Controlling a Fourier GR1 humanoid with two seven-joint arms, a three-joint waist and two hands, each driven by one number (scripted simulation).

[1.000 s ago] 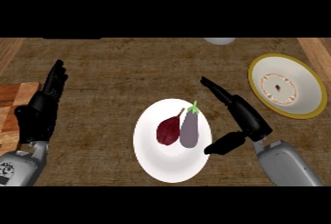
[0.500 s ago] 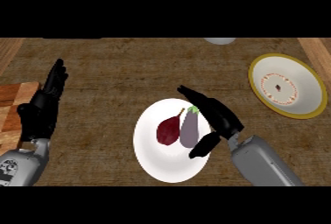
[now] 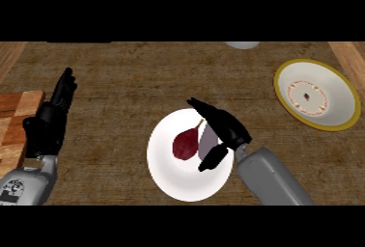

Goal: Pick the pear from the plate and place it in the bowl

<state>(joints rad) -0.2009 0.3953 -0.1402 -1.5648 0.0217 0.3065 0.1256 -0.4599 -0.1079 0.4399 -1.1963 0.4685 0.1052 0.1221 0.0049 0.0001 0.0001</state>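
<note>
The right robot hand [image 3: 222,129] reaches over the white plate [image 3: 171,181], fingers open around a grey object [image 3: 207,141] beside the dark red pear [image 3: 187,144]. The left robot hand [image 3: 51,113] rests open by the desk's [image 3: 143,77] left edge. Farther right sits the yellow-rimmed bowl [image 3: 341,99].

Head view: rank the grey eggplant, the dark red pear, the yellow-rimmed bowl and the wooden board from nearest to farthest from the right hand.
From the right hand:
1. Eggplant, under it.
2. Pear, just left.
3. Bowl, upper right.
4. Wooden board, far left.
</note>
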